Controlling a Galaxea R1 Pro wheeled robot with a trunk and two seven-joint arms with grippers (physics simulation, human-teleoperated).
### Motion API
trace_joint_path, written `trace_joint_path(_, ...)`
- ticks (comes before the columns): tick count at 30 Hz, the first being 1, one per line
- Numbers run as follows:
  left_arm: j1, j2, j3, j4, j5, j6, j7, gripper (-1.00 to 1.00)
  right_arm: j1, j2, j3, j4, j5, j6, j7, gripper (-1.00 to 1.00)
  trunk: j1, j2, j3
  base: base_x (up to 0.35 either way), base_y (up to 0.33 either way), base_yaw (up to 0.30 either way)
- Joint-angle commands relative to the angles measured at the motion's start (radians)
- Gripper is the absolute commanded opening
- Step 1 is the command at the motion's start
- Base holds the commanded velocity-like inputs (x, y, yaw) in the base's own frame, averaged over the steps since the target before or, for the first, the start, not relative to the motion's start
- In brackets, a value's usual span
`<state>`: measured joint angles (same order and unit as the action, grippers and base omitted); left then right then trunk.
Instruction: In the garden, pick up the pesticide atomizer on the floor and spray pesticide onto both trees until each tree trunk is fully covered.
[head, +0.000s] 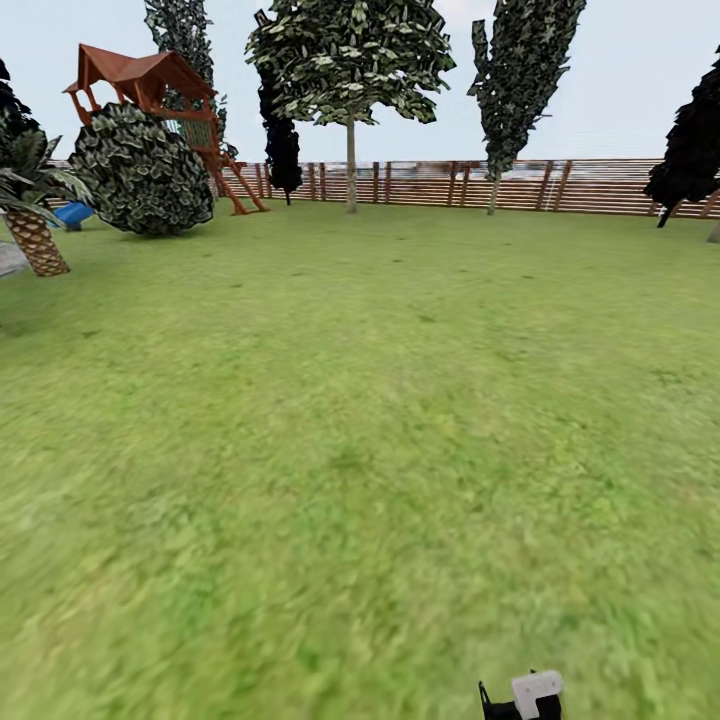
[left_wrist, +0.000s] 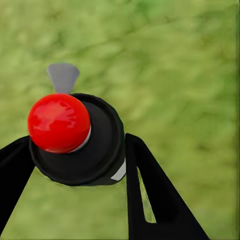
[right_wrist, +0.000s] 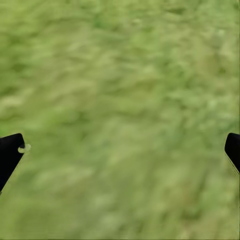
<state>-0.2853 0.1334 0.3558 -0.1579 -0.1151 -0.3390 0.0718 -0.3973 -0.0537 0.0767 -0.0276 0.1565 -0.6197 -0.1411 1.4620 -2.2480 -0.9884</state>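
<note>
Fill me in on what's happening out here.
The robot is out on the lawn with the pesticide atomizer held between the fingers of its left gripper, red top toward the camera. The right gripper is open over grass. A pale-trunked tree stands far ahead by the fence, so no spraying yet.

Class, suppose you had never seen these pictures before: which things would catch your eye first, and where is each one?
In the left wrist view, a bright red ball-shaped cap on a black atomizer sits gripped in the left pincer, over grass. In the head view, a red-roofed wooden play tower stands far left by the fence, with a pale-trunked tree near the middle. The right pincer hangs open above lawn.
</note>
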Motion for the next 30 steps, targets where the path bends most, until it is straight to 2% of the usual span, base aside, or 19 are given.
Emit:
trace_joint_path(1, 0.000, 0.000, 0.000, 0.000, 0.000, 0.000, 0.000, -1.00, 0.000, 0.000, 0.000, 0.000, 0.000, 0.000, 0.000, 1.00, 0.000, 0.000, 0.000, 0.338, 0.000, 0.000)
trace_joint_path(30, 0.000, 0.001, 0.002, 0.000, 0.000, 0.002, 0.000, -1.00, 0.000, 0.000, 0.000, 0.000, 0.000, 0.000, 0.000, 1.00, 0.000, 0.000, 0.000, 0.338, 0.000, 0.000)
